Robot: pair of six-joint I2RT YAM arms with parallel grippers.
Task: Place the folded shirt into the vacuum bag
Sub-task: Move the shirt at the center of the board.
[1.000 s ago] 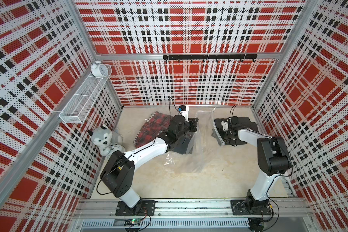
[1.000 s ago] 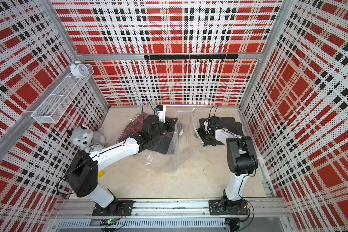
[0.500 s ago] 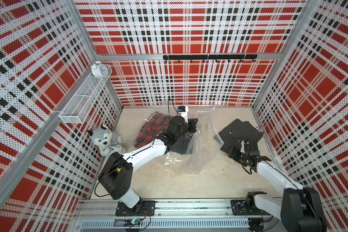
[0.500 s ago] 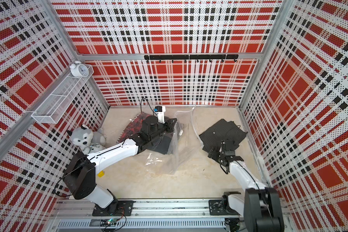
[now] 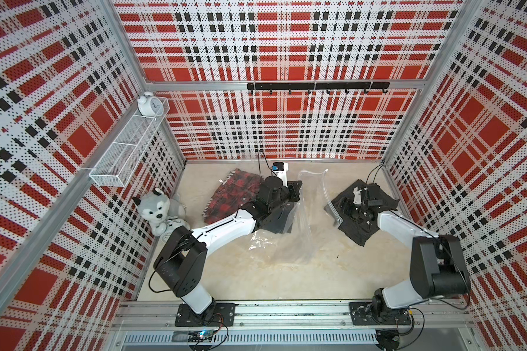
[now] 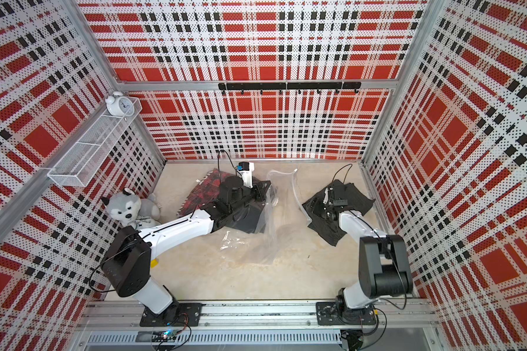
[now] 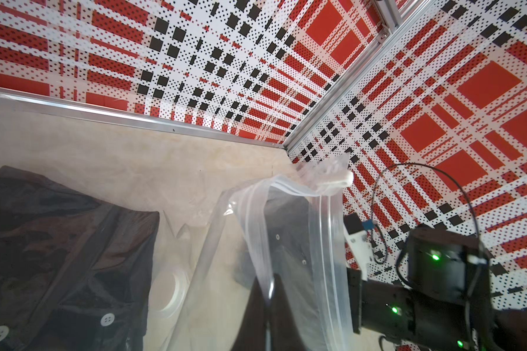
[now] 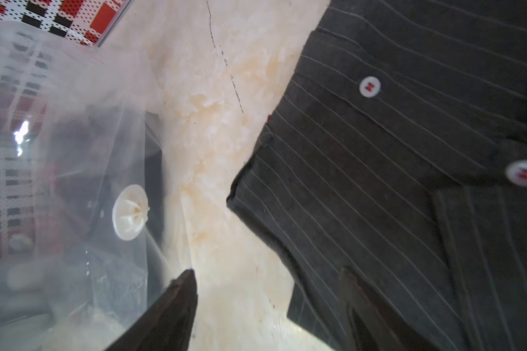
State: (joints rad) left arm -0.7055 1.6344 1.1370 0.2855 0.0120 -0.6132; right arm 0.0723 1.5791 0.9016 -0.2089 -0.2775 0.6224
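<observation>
Your left pincer pinches the vacuum bag mouth, mid bench. Right pincer gapes wide, empty, astride an edge of the folded shirt by the right edge; bag to its left

I see red-plaid perforated walls, pale marbled desk, black hook rail, white wire shelf holding an alarm clock.

Your left gripper is pinched closed on the vacuum bag; your right gripper points downward, jaws spread wide.
</observation>
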